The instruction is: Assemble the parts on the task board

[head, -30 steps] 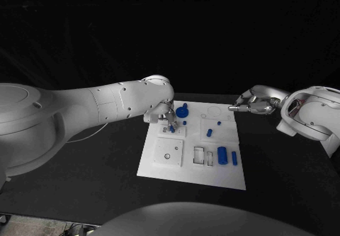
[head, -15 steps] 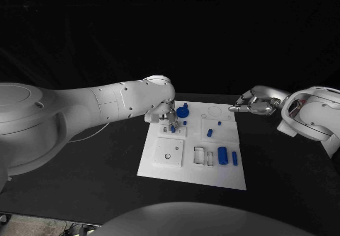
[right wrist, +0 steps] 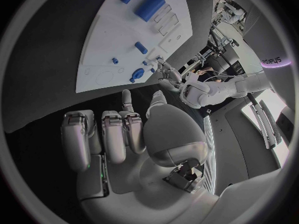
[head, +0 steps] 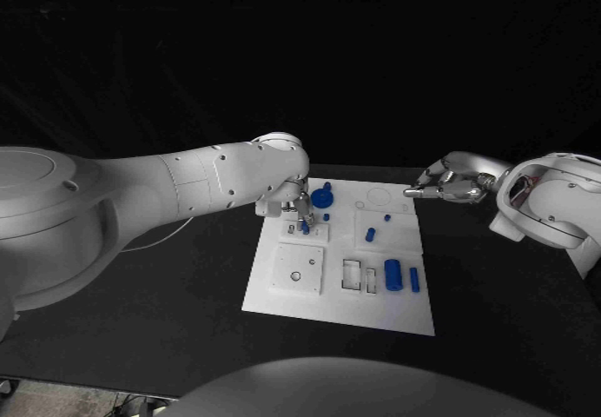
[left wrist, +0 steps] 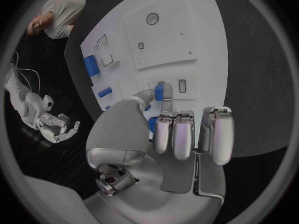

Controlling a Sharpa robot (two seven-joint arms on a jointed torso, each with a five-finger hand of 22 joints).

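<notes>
Flat white task board (head: 282,295) with blue parts on a matte black desk (head: 150,304).
Nearest the robot lie a thick blue cylinder (head: 392,274) and a slim bar (head: 414,279). Farther back, the left hand (head: 293,207) pinches a small blue peg (head: 305,228) against the board. Beyond the board's far right corner hovers the right hand (head: 441,187), fingers curled in, holding nothing.

White rectangular board (head: 336,300) lies flat on the black table. Blue knob part (head: 322,197) stands at the board's far edge. Small blue peg (head: 305,227) sits upright at a slot in the board's far-left raised square, pinched by the left hand (head: 294,208). Short blue cylinder (head: 371,234) lies near the board's centre. Large blue cylinder (head: 392,274) and thin blue bar (head: 413,278) lie side by side near the board's right edge.
</notes>
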